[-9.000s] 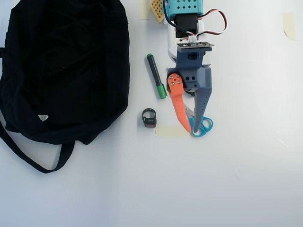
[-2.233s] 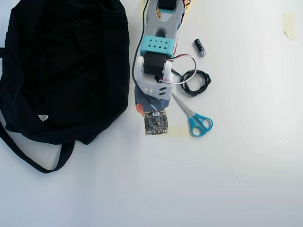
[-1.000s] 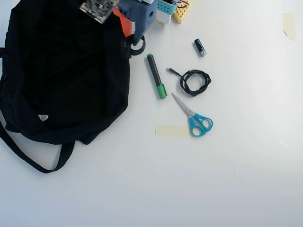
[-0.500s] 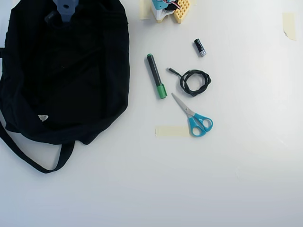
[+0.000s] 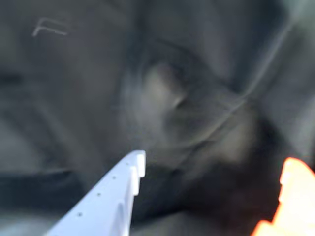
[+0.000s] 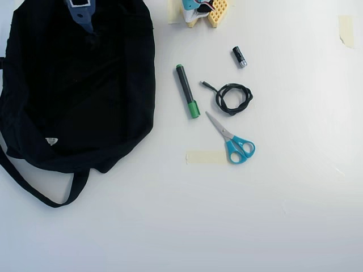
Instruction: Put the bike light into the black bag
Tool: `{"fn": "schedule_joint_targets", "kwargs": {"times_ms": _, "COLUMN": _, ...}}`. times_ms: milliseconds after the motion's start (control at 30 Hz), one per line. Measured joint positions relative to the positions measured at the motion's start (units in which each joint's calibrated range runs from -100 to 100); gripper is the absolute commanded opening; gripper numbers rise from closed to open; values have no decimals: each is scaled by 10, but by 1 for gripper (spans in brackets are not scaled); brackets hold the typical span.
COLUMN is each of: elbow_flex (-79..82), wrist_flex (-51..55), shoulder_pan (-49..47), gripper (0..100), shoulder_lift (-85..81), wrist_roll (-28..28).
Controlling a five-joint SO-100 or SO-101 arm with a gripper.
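Observation:
The black bag (image 6: pixel 74 85) lies at the left of the overhead view, its white triangular label (image 6: pixel 51 141) near the lower edge. My gripper (image 5: pixel 215 164) hangs over the bag's top end. Only its blue-grey finger (image 6: pixel 84 16) shows in the overhead view. In the wrist view the blue-grey finger (image 5: pixel 110 196) and the orange finger (image 5: pixel 290 196) stand wide apart with only blurred black fabric (image 5: pixel 74 98) between them. The bike light cannot be made out in either view; it is not on the table.
On the white table right of the bag lie a green-capped marker (image 6: pixel 186 90), a coiled black cable (image 6: pixel 232 98), a short black battery (image 6: pixel 239 56), blue-handled scissors (image 6: pixel 232 141) and a strip of tape (image 6: pixel 206 157). The arm's base (image 6: pixel 201 10) is at the top edge.
The arm picked the bike light off the table and swung it left over the bag. In the last half second the finger shifted slightly right and down over the bag's top.

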Motion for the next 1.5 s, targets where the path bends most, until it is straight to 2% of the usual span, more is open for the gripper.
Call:
{"fn": "schedule_joint_targets", "kwargs": {"times_ms": 67, "elbow_flex": -1, "wrist_flex": 23, "shoulder_pan": -54, "gripper": 33, "shoulder_lift": -88, "wrist_roll": -3}}
{"fn": "schedule_joint_targets", "kwargs": {"times_ms": 100, "elbow_flex": 0, "wrist_flex": 40, "shoulder_pan": -81, "gripper": 29, "shoulder_lift": -135, "wrist_roll": -3}}
{"fn": "schedule_joint_targets", "kwargs": {"times_ms": 133, "elbow_flex": -2, "wrist_flex": 48, "shoulder_pan": -98, "gripper": 19, "shoulder_lift": -163, "wrist_roll": -3}}
{"fn": "schedule_joint_targets", "kwargs": {"times_ms": 200, "elbow_flex": -1, "wrist_flex": 71, "shoulder_pan": -193, "gripper": 3, "shoulder_lift": -227, "wrist_roll": -3}}
{"fn": "schedule_joint_targets", "kwargs": {"times_ms": 333, "elbow_flex": -2, "wrist_flex": 72, "shoulder_pan": -410, "gripper": 2, "shoulder_lift": -246, "wrist_roll": -3}}
{"fn": "schedule_joint_targets", "kwargs": {"times_ms": 400, "elbow_flex": -2, "wrist_flex": 72, "shoulder_pan": -497, "gripper": 2, "shoulder_lift": -247, "wrist_roll": -33}}
{"fn": "schedule_joint_targets", "kwargs": {"times_ms": 533, "elbow_flex": 3, "wrist_flex": 119, "shoulder_pan": -507, "gripper": 2, "shoulder_lift": -308, "wrist_roll": -19}}
{"fn": "schedule_joint_targets", "kwargs": {"times_ms": 667, "elbow_flex": 90, "wrist_flex": 137, "shoulder_pan": -517, "gripper": 2, "shoulder_lift": -407, "wrist_roll": 16}}
{"fn": "schedule_joint_targets", "kwargs": {"times_ms": 867, "elbow_flex": 294, "wrist_flex": 21, "shoulder_pan": -539, "gripper": 2, "shoulder_lift": -539, "wrist_roll": 65}}
{"fn": "schedule_joint_targets", "kwargs": {"times_ms": 1133, "elbow_flex": 614, "wrist_flex": -125, "shoulder_pan": -553, "gripper": 2, "shoulder_lift": -756, "wrist_roll": 69}}
{"fn": "schedule_joint_targets", "kwargs": {"times_ms": 1400, "elbow_flex": 858, "wrist_flex": -135, "shoulder_pan": -569, "gripper": 2, "shoulder_lift": -1047, "wrist_roll": 69}}
{"fn": "schedule_joint_targets", "kwargs": {"times_ms": 1500, "elbow_flex": 898, "wrist_flex": -115, "shoulder_pan": -566, "gripper": 2, "shoulder_lift": -1070, "wrist_roll": 70}}
